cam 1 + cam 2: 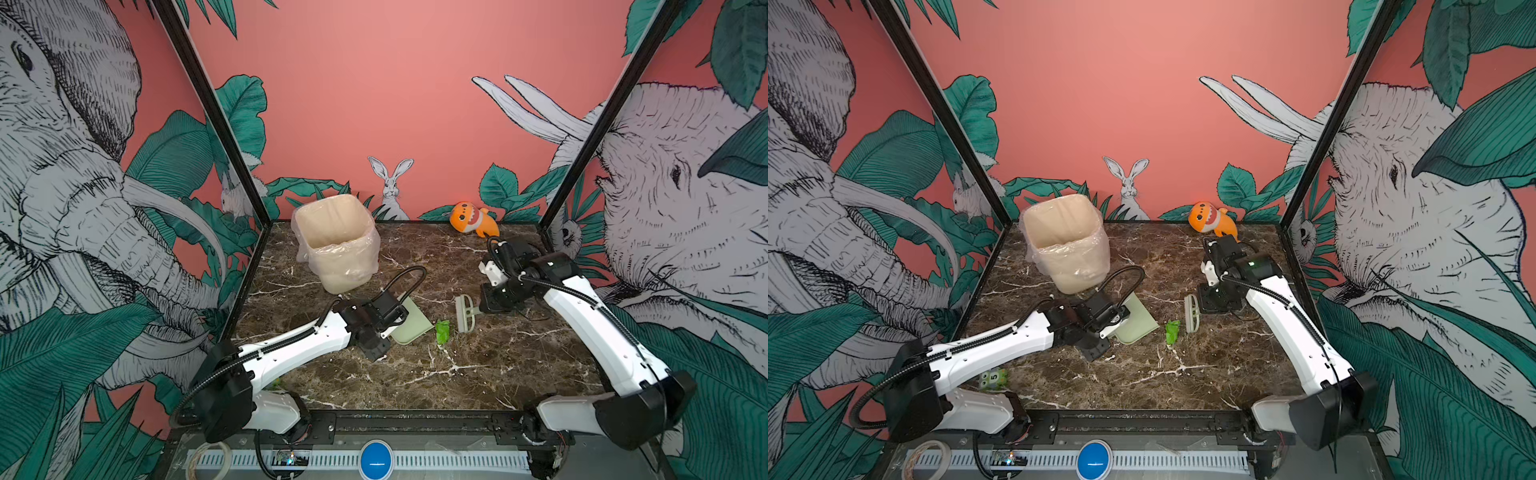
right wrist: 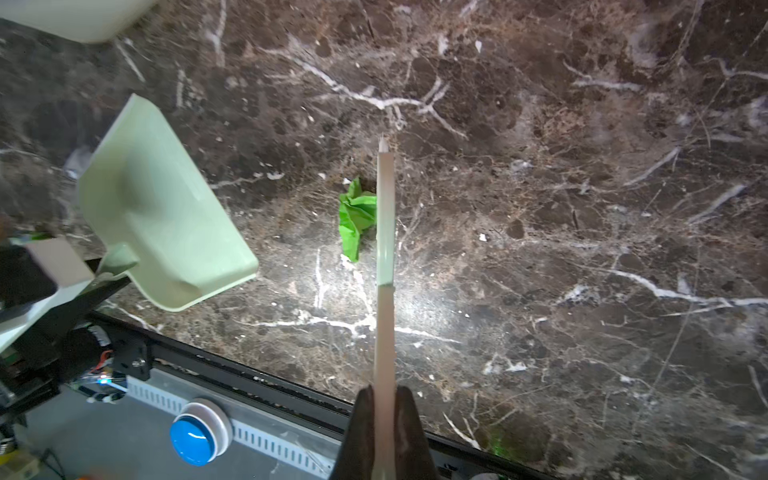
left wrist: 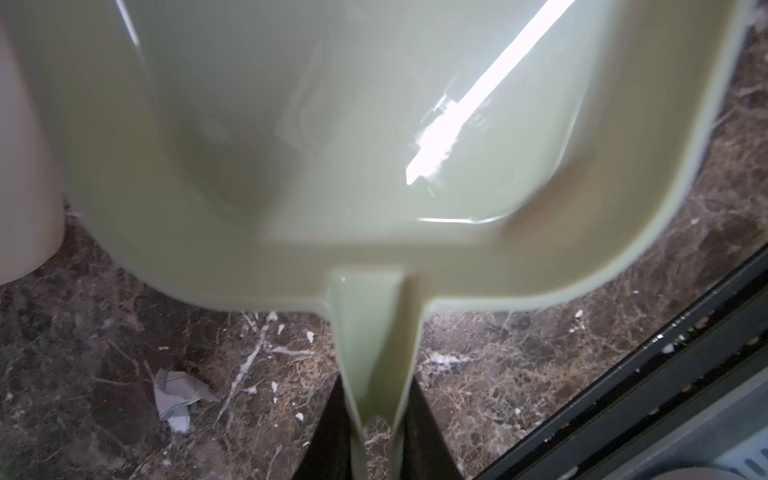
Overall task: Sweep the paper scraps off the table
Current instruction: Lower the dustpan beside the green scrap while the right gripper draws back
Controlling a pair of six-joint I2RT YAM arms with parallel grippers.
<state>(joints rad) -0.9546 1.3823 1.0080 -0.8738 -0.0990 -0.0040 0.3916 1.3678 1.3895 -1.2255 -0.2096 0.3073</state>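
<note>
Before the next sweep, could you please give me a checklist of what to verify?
1. left gripper shut on the dustpan handle: ok.
2. right gripper shut on the brush: ok.
3. green scrap lies between brush and dustpan: ok.
4. dustpan's front lip down on the table: cannot tell.
5. white scrap in front of the dustpan: not ok, it lies on the handle side.
6. bin upright, mouth open: ok.

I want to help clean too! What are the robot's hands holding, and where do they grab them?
The left gripper pinches the dustpan by its handle; the right gripper pinches the brush by its handle.
</note>
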